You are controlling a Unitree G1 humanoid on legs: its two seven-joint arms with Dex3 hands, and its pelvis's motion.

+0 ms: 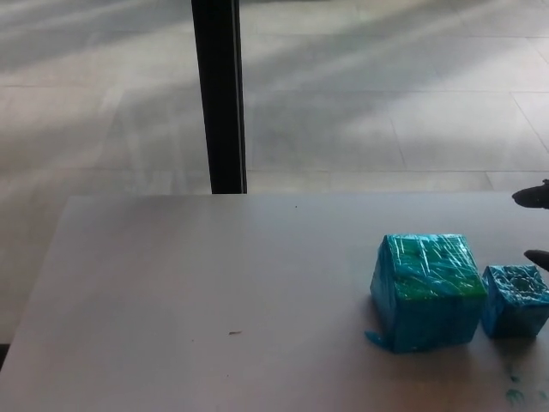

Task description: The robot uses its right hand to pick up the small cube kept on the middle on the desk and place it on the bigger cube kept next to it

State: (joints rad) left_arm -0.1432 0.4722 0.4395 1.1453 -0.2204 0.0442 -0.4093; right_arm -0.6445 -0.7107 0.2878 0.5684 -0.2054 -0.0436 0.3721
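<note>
While the small cube (pixel 515 300) sits, right hand (pixel 536 225) hovers just above.

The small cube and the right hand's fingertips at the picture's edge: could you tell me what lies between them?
Nothing: in the head view only bare desk separates the right hand from the small cube.
</note>
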